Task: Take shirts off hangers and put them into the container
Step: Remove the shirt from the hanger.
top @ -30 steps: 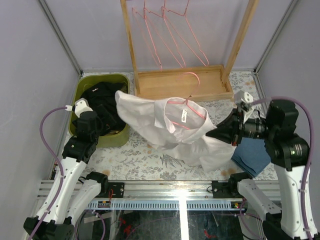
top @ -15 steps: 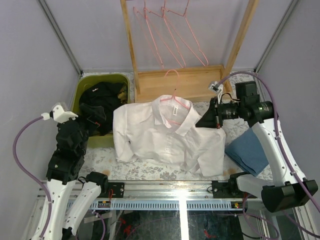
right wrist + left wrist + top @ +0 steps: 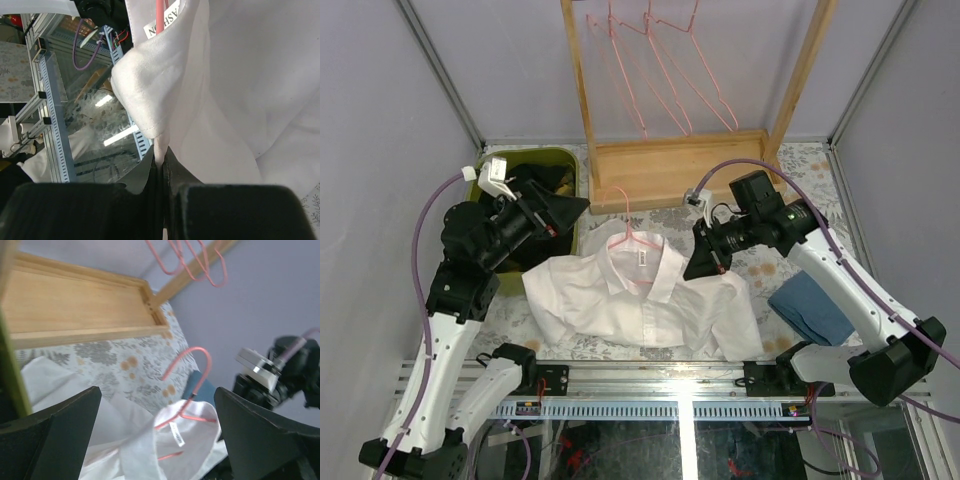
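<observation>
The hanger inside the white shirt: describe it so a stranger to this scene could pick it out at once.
In front of the wooden rack at the back is the white shirt. The pink wire hanger sits in its collar, hook poking out toward the rack. Unlike the bare hangers hung on the rack, it alone carries a garment.

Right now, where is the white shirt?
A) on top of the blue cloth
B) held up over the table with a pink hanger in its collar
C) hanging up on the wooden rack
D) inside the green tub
B: the white shirt is held up over the table by the right gripper, and the pink hanger sticks out of its collar.
</observation>
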You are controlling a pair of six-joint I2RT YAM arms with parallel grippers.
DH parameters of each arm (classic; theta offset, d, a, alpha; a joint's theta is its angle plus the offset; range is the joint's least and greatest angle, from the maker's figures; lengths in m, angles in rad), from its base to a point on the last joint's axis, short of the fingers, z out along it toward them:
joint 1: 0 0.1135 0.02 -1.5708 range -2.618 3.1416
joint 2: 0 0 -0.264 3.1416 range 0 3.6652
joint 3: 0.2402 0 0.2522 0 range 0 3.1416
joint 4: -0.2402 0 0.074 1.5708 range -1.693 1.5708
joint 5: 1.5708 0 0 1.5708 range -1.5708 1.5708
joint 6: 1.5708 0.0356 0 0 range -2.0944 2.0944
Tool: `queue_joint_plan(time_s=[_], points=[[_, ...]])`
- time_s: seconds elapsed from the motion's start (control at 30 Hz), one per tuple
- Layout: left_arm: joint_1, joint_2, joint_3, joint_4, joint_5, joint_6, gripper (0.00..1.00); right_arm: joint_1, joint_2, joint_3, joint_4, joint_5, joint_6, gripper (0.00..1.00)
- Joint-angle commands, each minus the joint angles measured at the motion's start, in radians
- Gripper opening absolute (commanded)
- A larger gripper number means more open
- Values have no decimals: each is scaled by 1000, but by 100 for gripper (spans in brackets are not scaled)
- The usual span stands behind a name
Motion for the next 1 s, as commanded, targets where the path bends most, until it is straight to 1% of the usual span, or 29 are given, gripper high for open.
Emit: queue_joint_plan(time_s=[0.0, 0.1, 0.2, 0.23, 0.33, 0.43, 0.5, 0.63, 0.77, 0.87, 0.97], points=[[-13, 6, -20, 157, 253, -13, 93, 32, 1, 32, 46, 39, 33, 0], [-50, 24, -34, 159, 259, 14, 89, 38, 2, 28, 58, 49, 40, 0], [-147, 61, -42, 152, 192, 58, 84, 41, 8, 31, 58, 62, 44, 0], [-191, 75, -38, 139, 146, 74, 80, 42, 11, 33, 59, 63, 45, 0], [-336, 115, -36, 127, -14, 112, 74, 46, 14, 31, 59, 66, 46, 0], [-414, 127, -41, 136, -168, 123, 70, 50, 12, 30, 54, 71, 44, 0], [-433, 119, -56, 156, -238, 129, 68, 50, 7, 29, 50, 73, 42, 0], [-444, 112, -69, 165, -300, 130, 62, 52, -1, 26, 51, 76, 40, 0], [-449, 115, -79, 168, -292, 130, 56, 52, -3, 28, 56, 72, 41, 0], [-451, 131, -84, 170, -283, 124, 50, 53, -3, 28, 59, 69, 43, 0], [-458, 145, -87, 188, -272, 116, 47, 55, -6, 24, 59, 71, 44, 0]])
